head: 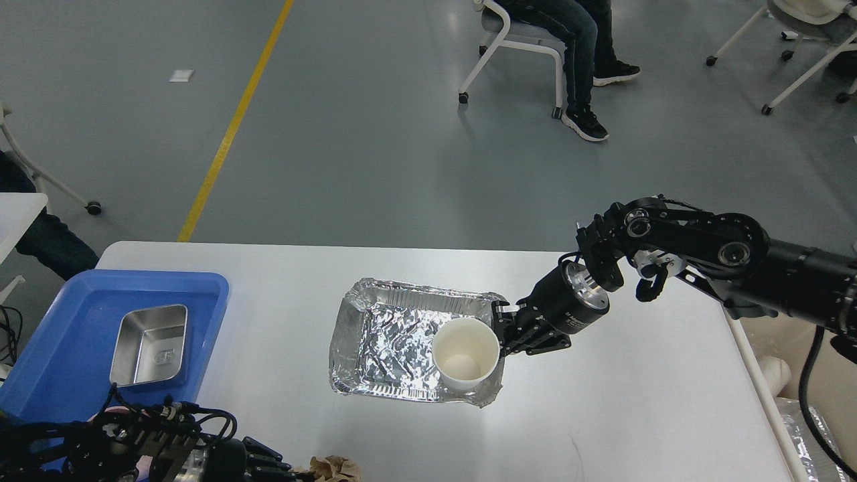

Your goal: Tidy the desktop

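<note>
- The desktop (268, 335) is the big white table that fills the lower half of the view, with grey floor beyond its far edge.
- At its left end sits a blue tray (80, 314), and inside that lies a small steel dish (148, 345), open side up.
- Low at the near left edge, the left gripper (271, 468) is a dark tangle of parts; I cannot tell whether its fingers are apart or together.
- Right at its tip, at the near edge, is a scrap of crumpled brown paper (335, 467).
- In the middle of the table rests a foil pan (381, 341), creased and shiny.
- A white paper cup (465, 353) is held in the air over the pan's right end.
- The right gripper (502, 331) reaches in from the right and meets the cup's right side; it appears closed on the rim, one finger partly hidden.
- Far back, a seated person (582, 40) shows only legs on a white chair (515, 43).
</note>
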Available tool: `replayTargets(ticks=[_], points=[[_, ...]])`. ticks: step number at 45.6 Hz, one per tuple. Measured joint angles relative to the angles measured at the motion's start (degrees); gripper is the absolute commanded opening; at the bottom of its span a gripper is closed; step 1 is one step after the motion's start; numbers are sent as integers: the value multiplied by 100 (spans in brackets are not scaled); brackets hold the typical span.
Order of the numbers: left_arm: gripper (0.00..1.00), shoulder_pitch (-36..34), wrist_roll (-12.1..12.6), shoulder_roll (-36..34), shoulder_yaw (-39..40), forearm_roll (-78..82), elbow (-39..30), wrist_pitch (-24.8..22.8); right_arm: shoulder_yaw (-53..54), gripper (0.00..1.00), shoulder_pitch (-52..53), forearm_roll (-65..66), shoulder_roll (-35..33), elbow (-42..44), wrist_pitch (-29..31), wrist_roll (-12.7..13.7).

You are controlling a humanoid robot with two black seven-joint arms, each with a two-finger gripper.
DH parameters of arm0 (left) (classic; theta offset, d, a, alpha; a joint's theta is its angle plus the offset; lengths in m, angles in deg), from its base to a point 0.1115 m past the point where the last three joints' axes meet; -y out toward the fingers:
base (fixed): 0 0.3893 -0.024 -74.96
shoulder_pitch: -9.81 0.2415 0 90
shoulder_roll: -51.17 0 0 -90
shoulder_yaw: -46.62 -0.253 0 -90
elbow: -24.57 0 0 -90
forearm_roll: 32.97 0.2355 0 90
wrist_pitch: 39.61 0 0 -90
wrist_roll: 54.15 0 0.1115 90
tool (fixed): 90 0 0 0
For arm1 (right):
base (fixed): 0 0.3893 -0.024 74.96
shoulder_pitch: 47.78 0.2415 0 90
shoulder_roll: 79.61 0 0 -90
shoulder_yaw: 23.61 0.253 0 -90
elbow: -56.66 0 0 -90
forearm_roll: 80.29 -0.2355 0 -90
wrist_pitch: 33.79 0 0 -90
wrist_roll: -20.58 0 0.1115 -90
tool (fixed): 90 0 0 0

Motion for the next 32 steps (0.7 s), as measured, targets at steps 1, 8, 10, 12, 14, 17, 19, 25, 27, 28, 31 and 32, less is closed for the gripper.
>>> replayTargets(ticks=[1,8,10,12,14,17,19,25,27,28,31,32], points=[[0,-2,-7,0,7,-3,-8,0,0,0,-2,0,1,0,0,0],[0,-23,-91,-85,146,-23,-144,-33,0,0,-5,0,11,0,-7,0],[0,-25,-152,-218,229,-26,-263,-65,0,0,-5,0,8,0,-8,0],[0,-28,-226,-423,324,-26,-426,-124,0,0,-6,0,-2,-3,-8,0],[0,-31,-290,-633,423,-32,-606,-199,0,0,-8,0,-13,-6,-8,0],[0,-34,-377,-1027,612,-63,-928,-333,0,0,-12,0,-19,-12,-8,0],[0,-34,-415,-1318,729,-85,-1127,-411,0,0,-14,0,-20,-16,-8,0],[0,-30,-456,-2162,968,-118,-1580,-482,0,0,-14,0,-17,-17,-8,0],[0,-29,-482,-2445,1051,-158,-1692,-483,0,0,-14,0,-16,-17,-8,0],[0,-28,-511,-2595,1092,-190,-1736,-483,0,0,-14,0,-16,-18,-8,0],[0,-28,-601,-2910,1193,-282,-1805,-482,0,0,-14,0,-12,-17,-7,0],[0,-28,-643,-3021,1248,-328,-1822,-478,0,0,-14,0,-6,-18,-6,0]])
